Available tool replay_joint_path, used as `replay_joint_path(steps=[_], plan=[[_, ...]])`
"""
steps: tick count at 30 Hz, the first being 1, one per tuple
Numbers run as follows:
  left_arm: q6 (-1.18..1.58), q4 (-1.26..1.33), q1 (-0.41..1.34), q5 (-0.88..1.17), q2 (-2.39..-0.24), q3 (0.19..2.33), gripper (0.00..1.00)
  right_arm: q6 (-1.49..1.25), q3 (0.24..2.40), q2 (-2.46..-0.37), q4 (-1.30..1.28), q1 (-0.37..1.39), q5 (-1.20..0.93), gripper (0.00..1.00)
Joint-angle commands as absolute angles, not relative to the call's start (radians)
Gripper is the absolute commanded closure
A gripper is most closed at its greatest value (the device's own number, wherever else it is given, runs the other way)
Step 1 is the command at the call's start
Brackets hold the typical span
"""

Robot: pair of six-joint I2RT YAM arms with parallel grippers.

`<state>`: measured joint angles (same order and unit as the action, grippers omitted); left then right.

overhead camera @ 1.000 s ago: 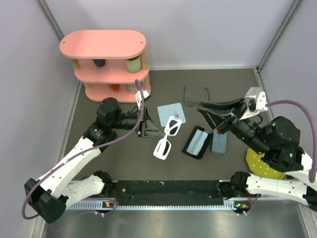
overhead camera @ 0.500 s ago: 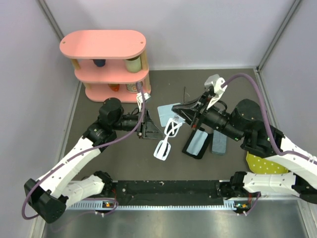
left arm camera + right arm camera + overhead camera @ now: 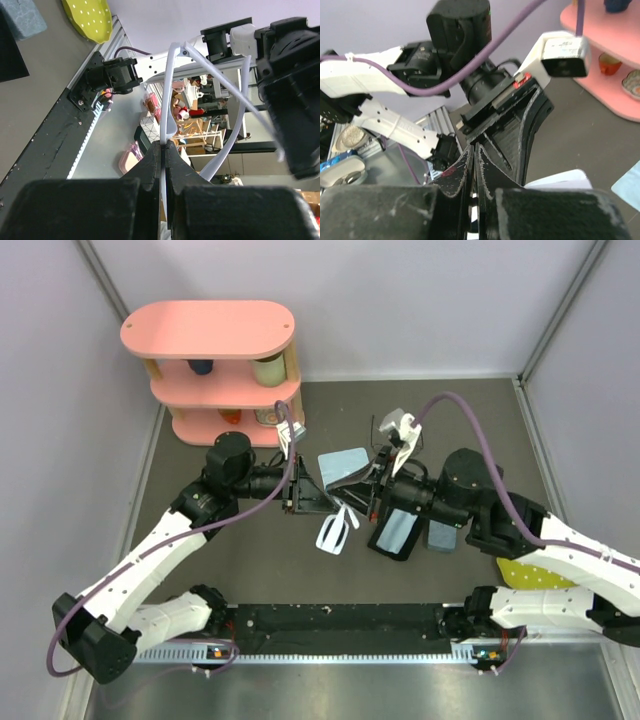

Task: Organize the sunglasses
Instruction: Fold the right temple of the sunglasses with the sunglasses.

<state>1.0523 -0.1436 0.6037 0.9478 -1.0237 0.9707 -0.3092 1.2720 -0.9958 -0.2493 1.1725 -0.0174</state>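
Note:
The white sunglasses (image 3: 333,532) hang tilted at the table's middle. My left gripper (image 3: 325,503) is shut on their front frame, near the bridge. In the left wrist view the white frame (image 3: 170,90) rises from the closed left gripper (image 3: 165,145). My right gripper (image 3: 368,495) is just right of them, jaws shut, close to the left gripper. In the right wrist view the right gripper (image 3: 475,147) shows nothing between its jaws, and a white piece of the frame (image 3: 560,179) lies beside it. The wire-frame sunglasses (image 3: 374,426) are mostly hidden behind the right wrist.
A pink shelf (image 3: 225,370) stands at the back left. A light blue cloth (image 3: 345,462) lies behind the grippers. An open black case (image 3: 393,532) and a grey-blue case (image 3: 440,537) lie under the right arm. A yellow plate (image 3: 525,572) is at the right.
My right arm swung left from the back right to the white sunglasses. My left gripper kept hold of the white sunglasses, which it already held up before, and turned them slightly.

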Motion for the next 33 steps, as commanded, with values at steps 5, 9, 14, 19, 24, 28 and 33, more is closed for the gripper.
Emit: replay_joint_path(steps=[5, 9, 14, 19, 24, 28, 33], plan=[[1.161, -0.009, 0.597, 0.956, -1.025, 1.012, 1.0, -0.39, 1.163, -0.986, -0.166, 1.2, -0.037, 0.98], [1.21, 0.092, 0.597, 0.985, -1.019, 1.011, 1.0, -0.403, 1.109, -0.985, -0.146, 1.2, -0.022, 0.99], [1.247, 0.163, 0.597, 1.017, -1.015, 1.008, 1.0, -0.417, 1.091, -0.985, -0.149, 1.2, 0.057, 0.99], [1.215, 0.134, 0.592, 1.017, -1.029, 1.002, 1.0, -0.433, 1.147, -0.982, -0.184, 1.198, 0.167, 0.91], [1.114, 0.055, 0.588, 1.003, -1.058, 0.991, 1.0, -0.433, 1.25, -0.96, -0.219, 1.2, 0.274, 0.68], [1.065, 0.035, 0.583, 0.997, -1.072, 0.991, 1.0, -0.423, 1.292, -0.948, -0.276, 1.198, 0.347, 0.73], [1.009, 0.005, 0.574, 0.982, -1.089, 1.022, 1.0, -0.449, 1.253, -0.911, -0.339, 1.201, 0.353, 0.93]])
